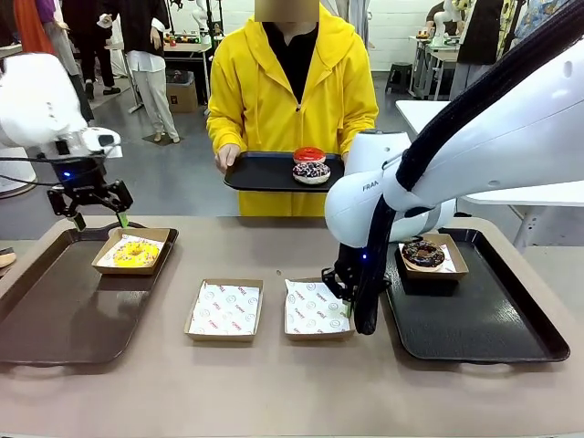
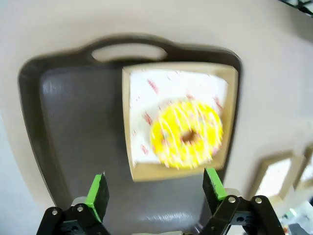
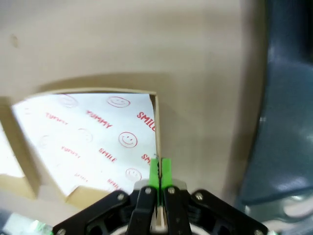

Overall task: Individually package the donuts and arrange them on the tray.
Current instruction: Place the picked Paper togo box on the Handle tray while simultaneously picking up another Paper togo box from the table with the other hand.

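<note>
The yellow-glazed donut (image 1: 135, 253) (image 2: 186, 134) lies in a paper-lined cardboard box (image 1: 161, 239) on the left tray (image 1: 55, 310). My left gripper (image 1: 91, 214) (image 2: 156, 196) hangs open just above it, holding nothing. A chocolate donut (image 1: 422, 253) sits in a box on the right tray (image 1: 484, 319). My right gripper (image 1: 347, 306) (image 3: 159, 169) is shut on the right wall of an empty lined box (image 1: 315, 310) (image 3: 88, 142) on the table. The person holds a black tray (image 1: 260, 173) with the red donut (image 1: 308, 153) and a dark sprinkled donut (image 1: 311, 172).
A second empty lined box (image 1: 225, 308) lies on the table left of the gripped one. In the right wrist view the right tray's edge (image 3: 288, 122) is close beside the box. My right arm stands over the gap between box and tray.
</note>
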### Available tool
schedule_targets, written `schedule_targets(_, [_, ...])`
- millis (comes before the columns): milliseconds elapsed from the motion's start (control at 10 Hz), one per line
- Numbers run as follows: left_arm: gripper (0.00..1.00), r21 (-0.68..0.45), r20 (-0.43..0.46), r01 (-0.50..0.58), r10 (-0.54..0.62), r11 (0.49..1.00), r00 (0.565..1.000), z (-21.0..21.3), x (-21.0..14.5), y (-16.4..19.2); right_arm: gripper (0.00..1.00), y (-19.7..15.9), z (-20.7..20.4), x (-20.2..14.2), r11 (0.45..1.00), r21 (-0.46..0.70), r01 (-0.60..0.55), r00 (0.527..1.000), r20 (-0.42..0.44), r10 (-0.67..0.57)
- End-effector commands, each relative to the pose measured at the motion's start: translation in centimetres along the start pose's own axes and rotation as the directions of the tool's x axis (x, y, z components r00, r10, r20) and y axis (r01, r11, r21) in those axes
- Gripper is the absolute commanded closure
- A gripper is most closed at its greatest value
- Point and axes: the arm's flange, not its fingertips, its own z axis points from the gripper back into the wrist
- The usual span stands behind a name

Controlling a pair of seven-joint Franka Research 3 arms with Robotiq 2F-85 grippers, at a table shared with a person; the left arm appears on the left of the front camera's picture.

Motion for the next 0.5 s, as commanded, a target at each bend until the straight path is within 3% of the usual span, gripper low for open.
schedule_targets(0, [0.00,-0.199,0.000,-0.006,0.006,0.980,1.000,3.9,-6.0,3.7,1.00,0.0,4.1,0.5,0.999,0.024,0.042,0.999,0.013,-0.043])
schedule_targets(200, [0.00,-0.370,0.011,-0.040,0.047,0.928,0.999,6.3,-10.2,7.7,1.00,0.2,8.7,1.7,0.995,0.066,0.077,0.996,0.041,-0.079])
schedule_targets(400, [0.00,-0.547,0.017,-0.064,0.088,0.834,0.996,7.4,-13.2,12.0,1.00,1.4,13.2,3.1,0.992,0.074,0.105,0.992,0.061,-0.109])
